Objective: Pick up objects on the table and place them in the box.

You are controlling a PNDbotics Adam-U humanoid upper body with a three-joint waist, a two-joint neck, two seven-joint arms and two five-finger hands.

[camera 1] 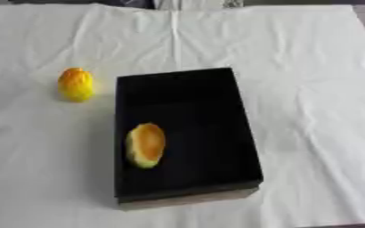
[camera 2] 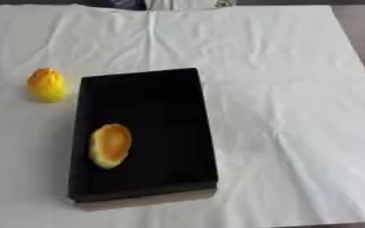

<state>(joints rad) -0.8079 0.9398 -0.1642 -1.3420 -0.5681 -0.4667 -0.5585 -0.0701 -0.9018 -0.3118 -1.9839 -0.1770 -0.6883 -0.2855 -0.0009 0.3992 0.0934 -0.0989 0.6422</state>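
A black rectangular box lies open in the middle of the white cloth. Inside it, against the left wall near the front, rests a yellow-orange oval fruit. A second yellow-orange fruit stands on the cloth just left of the box's far corner, apart from it. Neither of my hands shows in either view.
The white cloth covers the table, creased down the middle at the far side. Bare tabletop shows at the far right corner. Dark shapes sit beyond the far edge.
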